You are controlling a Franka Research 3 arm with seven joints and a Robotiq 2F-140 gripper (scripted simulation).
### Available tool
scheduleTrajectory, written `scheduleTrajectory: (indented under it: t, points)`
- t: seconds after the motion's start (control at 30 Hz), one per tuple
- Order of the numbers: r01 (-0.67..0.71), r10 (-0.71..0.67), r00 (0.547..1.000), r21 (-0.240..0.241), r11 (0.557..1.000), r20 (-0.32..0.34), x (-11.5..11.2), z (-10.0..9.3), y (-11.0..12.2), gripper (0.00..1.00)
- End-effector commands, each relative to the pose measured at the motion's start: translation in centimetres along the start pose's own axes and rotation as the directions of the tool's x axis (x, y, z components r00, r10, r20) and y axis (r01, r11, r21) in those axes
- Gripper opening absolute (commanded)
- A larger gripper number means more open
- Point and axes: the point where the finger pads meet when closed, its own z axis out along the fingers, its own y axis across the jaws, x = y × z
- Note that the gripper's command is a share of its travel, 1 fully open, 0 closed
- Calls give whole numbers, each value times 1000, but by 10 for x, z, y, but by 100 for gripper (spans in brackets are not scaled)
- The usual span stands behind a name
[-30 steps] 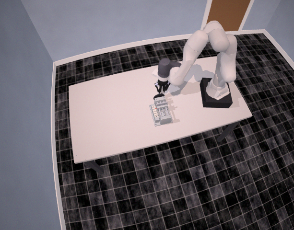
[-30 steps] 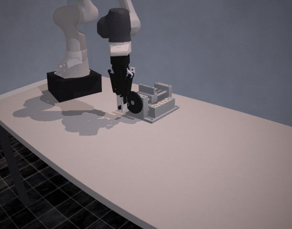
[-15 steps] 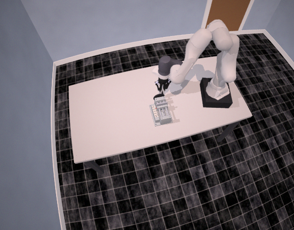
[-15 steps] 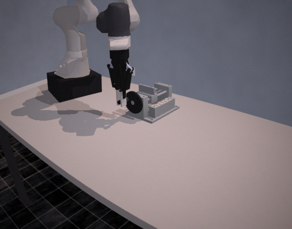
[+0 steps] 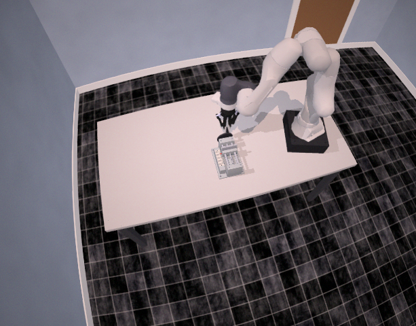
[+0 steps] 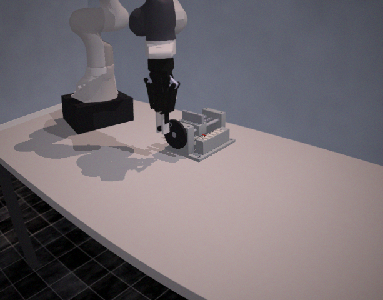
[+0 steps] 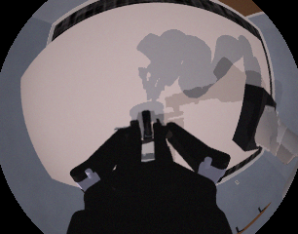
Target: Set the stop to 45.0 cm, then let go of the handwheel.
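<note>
Pinching the handle (image 6: 159, 128) (image 7: 147, 122) of the black handwheel (image 5: 221, 136) (image 6: 176, 138), the tool (image 5: 227, 129) (image 6: 162, 126) (image 7: 146, 118) upright beside the grey stop unit (image 5: 233, 169) (image 6: 212, 142).

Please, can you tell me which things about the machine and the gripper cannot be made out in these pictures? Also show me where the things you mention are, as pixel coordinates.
- Scale reading by the red mark (image 5: 220, 153) (image 6: 203, 135): too small in top and exterior views.
- Whether the stop is at 45.0 cm: unreadable for the same reason.
- Far side of the handwheel (image 5: 224, 136) (image 6: 176, 134): exterior view, hidden by its own disc.
- Upper arm: exterior view, cut off by the top edge.
</note>
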Motion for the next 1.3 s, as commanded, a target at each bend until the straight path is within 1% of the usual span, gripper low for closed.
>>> scheduleTrajectory:
  t: [0.0,0.37,0.73,0.8,1.07,1.17,1.27]
  points:
    - [-5,5,1000,13,1000,-5,0,-4,-15,4]
    - [-5,5,1000,13,1000,-5,0,-1,-33,4]
    - [-5,5,1000,13,1000,-5,0,17,-50,4]
    - [-5,5,1000,13,1000,-5,0,17,-50,4]
    - [-5,5,1000,13,1000,-5,0,39,-51,4]
    - [-5,5,1000,13,1000,-5,0,51,-46,4]
    - [-5,5,1000,13,1000,-5,0,58,-38,4]
